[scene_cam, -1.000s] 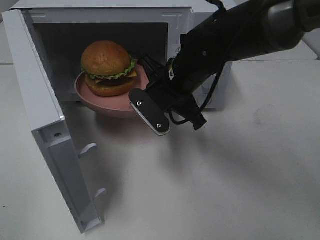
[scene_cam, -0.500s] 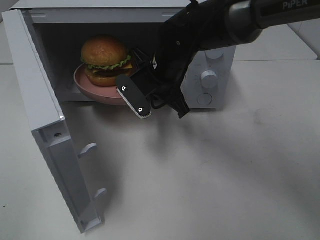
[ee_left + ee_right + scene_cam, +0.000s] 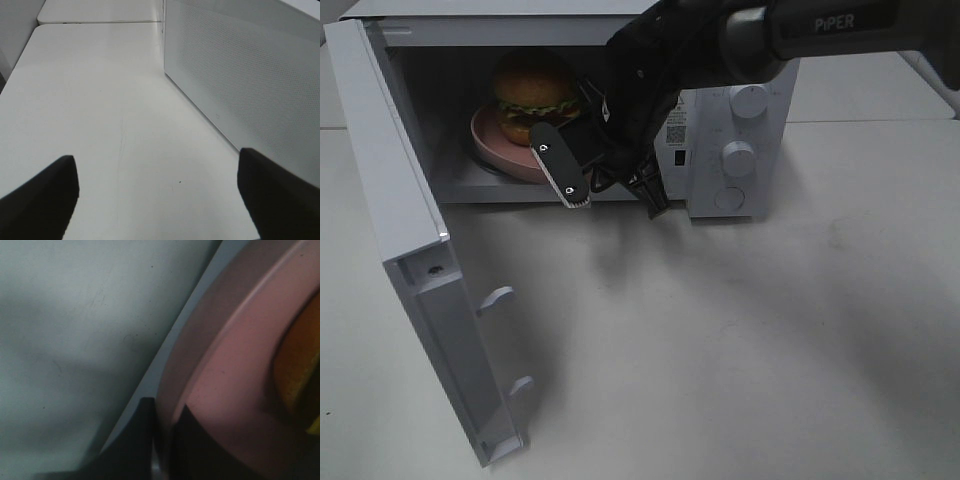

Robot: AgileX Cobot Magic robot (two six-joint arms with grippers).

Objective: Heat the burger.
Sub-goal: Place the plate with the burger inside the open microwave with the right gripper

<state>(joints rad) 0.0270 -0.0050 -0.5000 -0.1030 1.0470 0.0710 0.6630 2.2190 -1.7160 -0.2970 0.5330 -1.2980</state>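
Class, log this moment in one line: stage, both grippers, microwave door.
stage: domed yellow-orange burger on round pink plate inside white microwave | right gripper: shut on plate rim | left gripper: open, empty | door: open

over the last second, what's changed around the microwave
The right gripper, jaws shut on the rim of the pink plate, pushed the plate with the burger further into the microwave, up and left in the exterior high view. Nothing was let go. Unchanged: the burger sits on the plate, and the microwave door stands open.
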